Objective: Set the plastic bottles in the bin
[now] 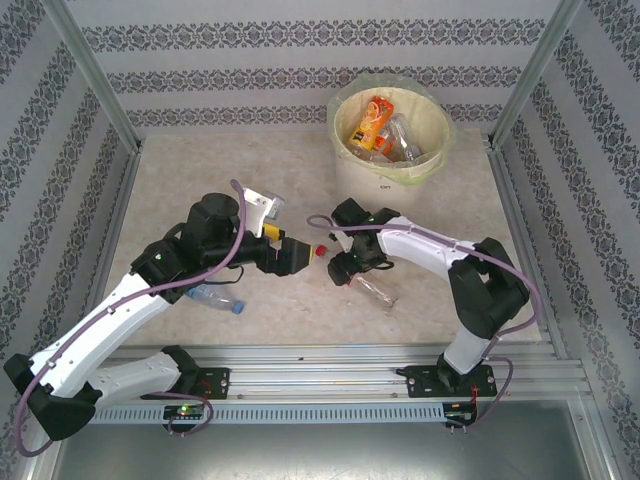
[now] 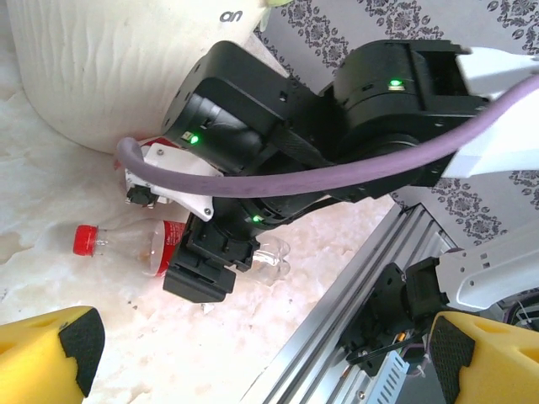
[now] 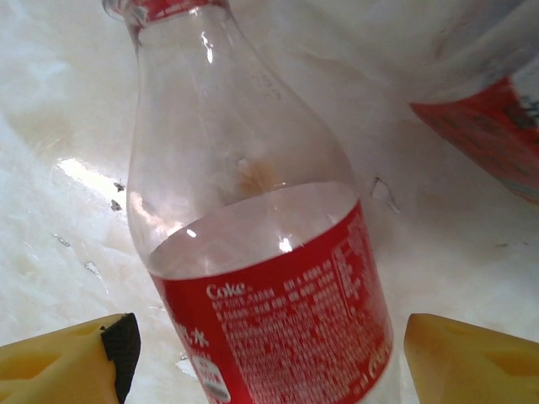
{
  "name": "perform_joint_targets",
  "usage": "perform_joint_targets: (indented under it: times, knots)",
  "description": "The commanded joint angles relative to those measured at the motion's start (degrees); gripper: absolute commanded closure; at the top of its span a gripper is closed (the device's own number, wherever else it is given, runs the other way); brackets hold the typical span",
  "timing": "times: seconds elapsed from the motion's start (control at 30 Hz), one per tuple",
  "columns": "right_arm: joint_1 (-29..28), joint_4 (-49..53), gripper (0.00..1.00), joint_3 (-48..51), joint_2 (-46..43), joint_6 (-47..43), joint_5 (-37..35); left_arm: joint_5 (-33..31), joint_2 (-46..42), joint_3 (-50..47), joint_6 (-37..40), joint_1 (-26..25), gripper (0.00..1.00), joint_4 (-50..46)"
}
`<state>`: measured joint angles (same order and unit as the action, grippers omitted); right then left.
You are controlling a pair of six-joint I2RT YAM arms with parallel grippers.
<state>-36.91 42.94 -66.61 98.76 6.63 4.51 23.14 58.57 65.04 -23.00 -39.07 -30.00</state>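
As the top view has it, bottles: two loose on the table, a blue-capped bottle by the left arm, a red-capped Coke bottle under the right gripper; several more in the bin, an orange-labelled bottle uppermost, count unclear.
Top view, surface: pale mottled tabletop; patterned wallpaper walls on three sides; metal rail along the near edge.
Top view, room: bin at the far edge, right of centre; bare tabletop far left; left gripper close to the right gripper, mid-table.
Left wrist, tool: left gripper spread wide, nothing between its pads.
Left wrist, bottle: Coke bottle on its side, right gripper astride its label; bin wall just behind.
Right wrist, tool: right gripper wide, a pad each side of the Coke bottle, gaps both sides.
Right wrist, count: two; second red-labelled bottle upper right, cut by the frame, apart from the first.
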Motion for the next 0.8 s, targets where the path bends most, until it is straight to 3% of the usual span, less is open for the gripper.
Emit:
perform_joint_targets:
  times: [0.0,0.23,0.6,0.77]
  knots:
    - [-0.63,1.87,0.17,-1.24,2.01,-1.30,1.33,-2.45,-1.77,0.75,1.88,-0.91,0.00,-2.47]
    - [-1.12,0.85,0.19,-1.16,3.53,-0.80,0.39,-5.90,-2.13,0.53,2.88,-0.91,0.00,-6.89]
    - [-1.65,0.17,0.26,-1.46,4.76,0.04,0.04,-6.08,-2.40,0.00,2.52,-0.91,0.00,-6.39]
    - [-1.72,0.18,0.34,-1.76,4.24,0.47,-0.09,-5.65,-2.47,-0.33,2.09,-0.94,0.00,-5.52]
